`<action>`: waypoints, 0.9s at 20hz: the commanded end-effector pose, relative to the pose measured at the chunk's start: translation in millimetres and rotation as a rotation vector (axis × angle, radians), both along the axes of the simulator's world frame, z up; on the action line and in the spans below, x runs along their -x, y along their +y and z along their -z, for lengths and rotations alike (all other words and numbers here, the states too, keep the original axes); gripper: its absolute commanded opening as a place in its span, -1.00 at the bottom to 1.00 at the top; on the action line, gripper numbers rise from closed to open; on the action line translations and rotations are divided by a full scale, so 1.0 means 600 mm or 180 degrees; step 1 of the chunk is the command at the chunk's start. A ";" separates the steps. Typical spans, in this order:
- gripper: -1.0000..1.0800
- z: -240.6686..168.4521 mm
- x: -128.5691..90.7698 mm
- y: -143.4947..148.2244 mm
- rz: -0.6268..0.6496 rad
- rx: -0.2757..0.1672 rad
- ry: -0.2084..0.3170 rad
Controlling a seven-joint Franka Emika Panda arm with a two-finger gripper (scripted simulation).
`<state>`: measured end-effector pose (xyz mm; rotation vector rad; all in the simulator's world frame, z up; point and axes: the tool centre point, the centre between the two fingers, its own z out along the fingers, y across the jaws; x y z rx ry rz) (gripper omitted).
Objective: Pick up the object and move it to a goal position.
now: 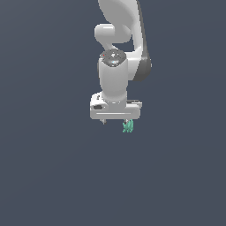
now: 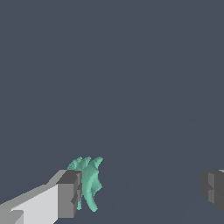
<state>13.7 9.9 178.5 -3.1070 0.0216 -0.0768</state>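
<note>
Gripper (image 1: 115,122) held wide apart, nothing clamped, teal ridged object (image 2: 89,181) seen touching or just beside one finger pad (image 2: 70,194), other finger (image 2: 213,190) well apart, object (image 1: 128,126) at the exterior view's right fingertip

text: none readable | labels: none | numbers: none | signs: none
</note>
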 end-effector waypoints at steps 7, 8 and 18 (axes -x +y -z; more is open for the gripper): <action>0.92 0.011 0.008 -0.018 0.0144 -0.0052 0.0065; 0.92 0.013 0.010 -0.022 0.0177 -0.0064 0.0079; 0.92 0.025 0.018 -0.016 0.0209 -0.0064 0.0102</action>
